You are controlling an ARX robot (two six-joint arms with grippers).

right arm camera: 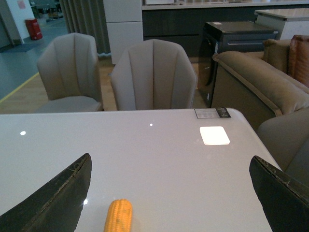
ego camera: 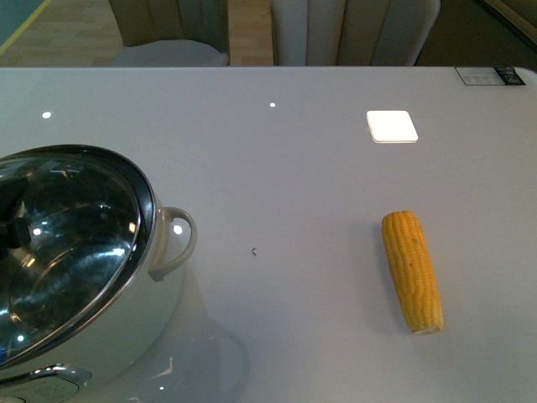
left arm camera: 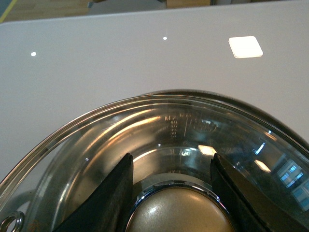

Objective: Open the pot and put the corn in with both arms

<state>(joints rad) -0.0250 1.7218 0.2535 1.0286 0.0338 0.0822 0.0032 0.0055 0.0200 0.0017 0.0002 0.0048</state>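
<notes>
The corn is seen in the lower right of the front view, lying flat on the white worktop with its tapered end pointed away from the camera, well apart from the pot. In the right wrist view the right jaws are held wide open above the worktop. The corn is seen between the two black fingers, nearer to one of them and touched by neither.

The pot is placed at the lower left of the front view and is covered by a glass lid. In the left wrist view the lid's metal knob is flanked closely by the fingers of the left jaws. Whether the knob is actually clamped cannot be told.

A bright square reflection and small light spots are carried by the glossy worktop, and a label is seen at its far right edge. Beyond it, two beige chairs and a sofa are shown.
</notes>
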